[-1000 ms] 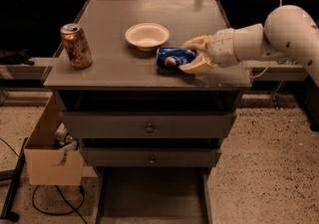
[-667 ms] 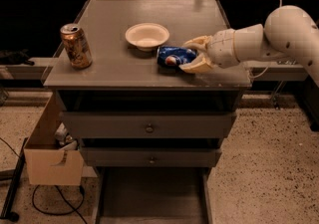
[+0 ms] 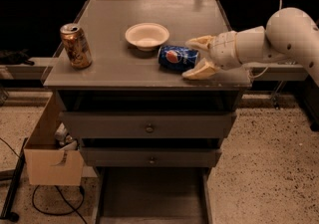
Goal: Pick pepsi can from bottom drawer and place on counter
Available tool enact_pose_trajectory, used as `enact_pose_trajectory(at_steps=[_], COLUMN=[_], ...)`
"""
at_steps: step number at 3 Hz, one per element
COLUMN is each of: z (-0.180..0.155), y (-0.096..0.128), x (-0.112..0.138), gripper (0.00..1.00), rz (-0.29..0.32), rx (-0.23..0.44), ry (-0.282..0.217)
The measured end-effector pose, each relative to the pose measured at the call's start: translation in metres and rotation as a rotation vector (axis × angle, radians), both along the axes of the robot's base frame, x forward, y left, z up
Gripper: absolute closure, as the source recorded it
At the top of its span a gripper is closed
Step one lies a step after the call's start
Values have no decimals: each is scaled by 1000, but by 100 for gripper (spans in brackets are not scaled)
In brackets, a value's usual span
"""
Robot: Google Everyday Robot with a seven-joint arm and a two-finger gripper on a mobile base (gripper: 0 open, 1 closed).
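While the Pepsi can (image 3: 175,57) lies on its side in the same spot on the table (image 3: 114,71) as a second ago, the tool (image 3: 187,59) straddling its right end looks a shade wider now, fingers splayed and seemingly off the metal (a release, I judge, not a grasp), so the placing seems all but done. The bottom drawer (image 3: 149,195) stands pulled out below. A gold-brown can (image 3: 76,45) and a white bowl (image 3: 146,35) share the grey table; a cardboard box (image 3: 52,166) sits on the speckled floor (image 3: 269,168) at the left.
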State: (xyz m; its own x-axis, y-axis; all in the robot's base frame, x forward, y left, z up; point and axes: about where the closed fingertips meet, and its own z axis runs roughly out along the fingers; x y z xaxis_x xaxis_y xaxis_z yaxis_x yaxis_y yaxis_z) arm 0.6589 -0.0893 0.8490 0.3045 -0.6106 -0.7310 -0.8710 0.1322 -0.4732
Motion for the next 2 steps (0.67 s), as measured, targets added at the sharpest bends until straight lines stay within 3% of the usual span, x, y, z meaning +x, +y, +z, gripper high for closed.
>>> enact_pose_trajectory(at_steps=[1, 2], z=[0, 0], y=[0, 0], x=[0, 0], gripper=[0, 0], rz=[0, 0], rx=[0, 0], ry=[0, 0])
